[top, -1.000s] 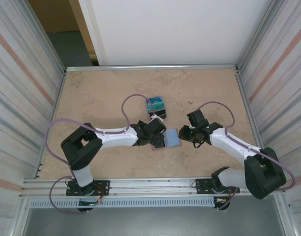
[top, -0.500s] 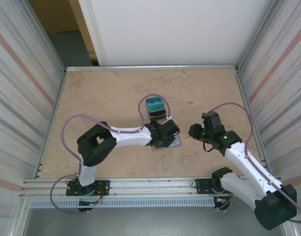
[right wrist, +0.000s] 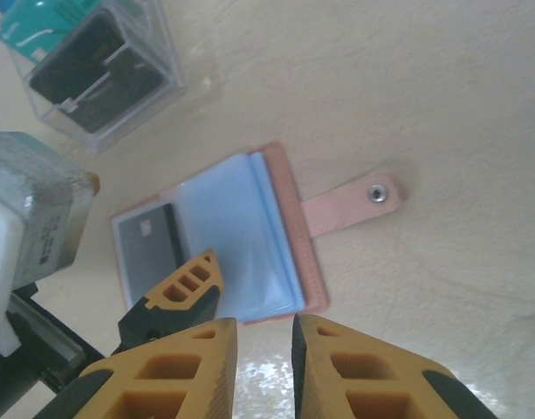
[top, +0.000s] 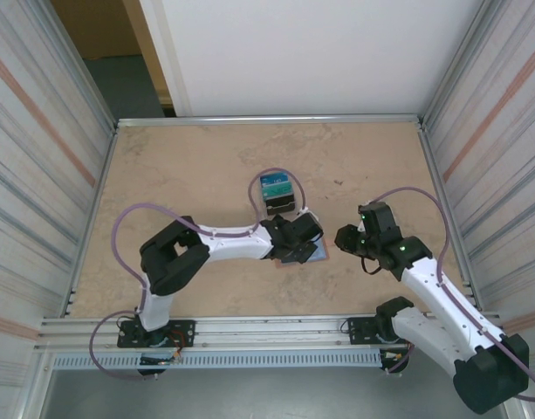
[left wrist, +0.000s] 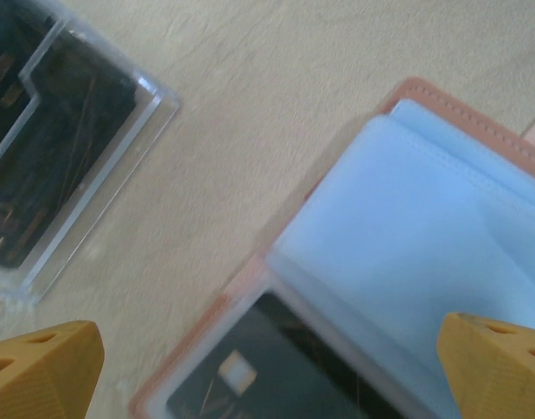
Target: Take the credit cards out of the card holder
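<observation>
Card holder (right wrist: 223, 240) lies open on the surface (right wrist: 407, 87) (blue-grey pages up), with a dark card (right wrist: 152, 242) in one sleeve. Left hand (left wrist: 267, 371) spread wide right over it, right hand (right wrist: 263, 336) nearly closed, empty, nearby.

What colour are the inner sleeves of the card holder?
Light blue, clearest in the right wrist view of the salmon-pink folding card holder.
</observation>
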You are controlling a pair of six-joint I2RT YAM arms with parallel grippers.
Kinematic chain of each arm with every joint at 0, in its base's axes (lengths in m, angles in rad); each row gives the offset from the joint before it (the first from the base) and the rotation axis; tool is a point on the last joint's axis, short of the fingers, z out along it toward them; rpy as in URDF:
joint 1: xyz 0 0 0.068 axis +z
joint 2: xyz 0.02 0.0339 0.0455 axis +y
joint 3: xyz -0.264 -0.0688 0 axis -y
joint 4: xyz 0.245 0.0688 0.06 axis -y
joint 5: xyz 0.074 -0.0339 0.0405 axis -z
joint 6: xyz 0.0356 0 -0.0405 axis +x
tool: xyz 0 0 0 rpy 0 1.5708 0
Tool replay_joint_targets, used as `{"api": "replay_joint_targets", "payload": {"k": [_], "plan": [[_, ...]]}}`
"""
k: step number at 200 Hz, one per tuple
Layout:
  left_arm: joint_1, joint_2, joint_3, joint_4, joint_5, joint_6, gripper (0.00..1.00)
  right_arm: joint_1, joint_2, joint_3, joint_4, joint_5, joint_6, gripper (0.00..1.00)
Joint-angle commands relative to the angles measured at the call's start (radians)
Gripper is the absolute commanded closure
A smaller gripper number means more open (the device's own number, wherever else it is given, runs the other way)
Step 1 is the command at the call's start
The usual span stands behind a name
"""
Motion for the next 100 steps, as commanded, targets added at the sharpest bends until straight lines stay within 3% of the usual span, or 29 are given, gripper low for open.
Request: {"api": "replay_joint_targets", "payload": {"k": [1, 49, 100], "plan": [[0.021, -0.127, -0.06, -0.001, 0.001, -0.083, 0.01, -0.009, 0.02, -0.011, 0.037, -0.095, -0.025, 0.76], [0.081, -0.226, -0.195, -0.05, -0.029, -0.178, 0.01, 0.016, 0.101, -0.006, 0.124, -0.193, -0.04, 0.74], [0.124, -0.198, -0.227, -0.025, -0.009, -0.169, 0.03, 0.09, 0.285, 0.061, 0.171, -0.229, -0.062, 0.75]]}}
